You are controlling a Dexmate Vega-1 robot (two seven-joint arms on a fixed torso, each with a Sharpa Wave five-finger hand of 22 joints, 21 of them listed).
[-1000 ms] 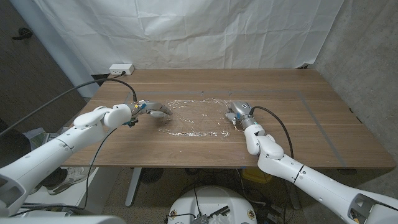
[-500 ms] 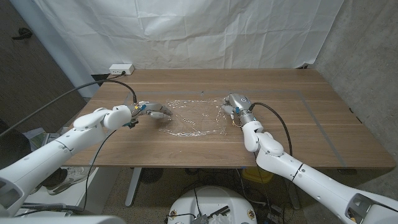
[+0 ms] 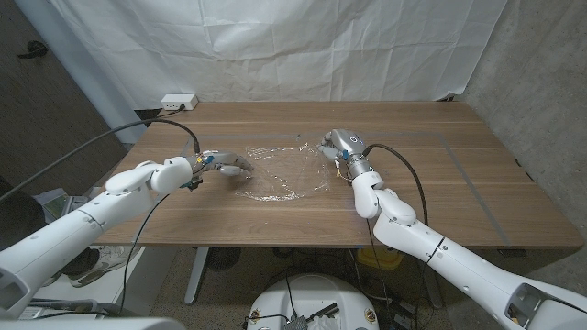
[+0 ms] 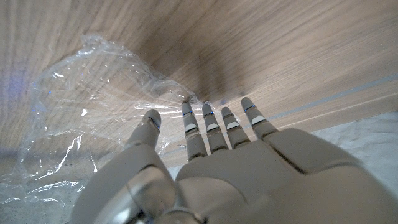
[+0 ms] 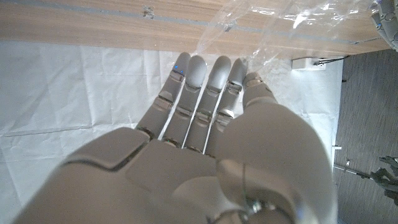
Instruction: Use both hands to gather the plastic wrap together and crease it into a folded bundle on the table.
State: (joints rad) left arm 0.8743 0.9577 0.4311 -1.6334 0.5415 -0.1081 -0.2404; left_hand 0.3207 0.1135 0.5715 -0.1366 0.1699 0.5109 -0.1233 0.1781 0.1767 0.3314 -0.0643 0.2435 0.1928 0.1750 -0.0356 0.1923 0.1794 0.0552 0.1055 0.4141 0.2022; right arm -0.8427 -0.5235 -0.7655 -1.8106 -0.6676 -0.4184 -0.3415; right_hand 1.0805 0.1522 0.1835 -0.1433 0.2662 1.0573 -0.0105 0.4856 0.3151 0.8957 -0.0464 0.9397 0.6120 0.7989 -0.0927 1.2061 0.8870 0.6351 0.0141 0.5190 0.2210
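The head view looks down from above and behind both arms onto the brown rectangular wooden table (image 3: 413, 183), facing the white cloth backdrop (image 3: 275, 46) at 12 o'clock; it stands well back, taking in the whole tabletop, with the arms entering at 7 and 5 o'clock.

The left wrist view sits close behind the grey-white left hand (image 4: 217, 168), looking along its palm at the wood grain and the crinkled clear plastic wrap (image 4: 74, 124).

The right wrist view sits equally close behind the grey-white right hand (image 5: 199, 155), turned so the table shows above the backdrop.

All three views share the wrap's edges and the tabletop.
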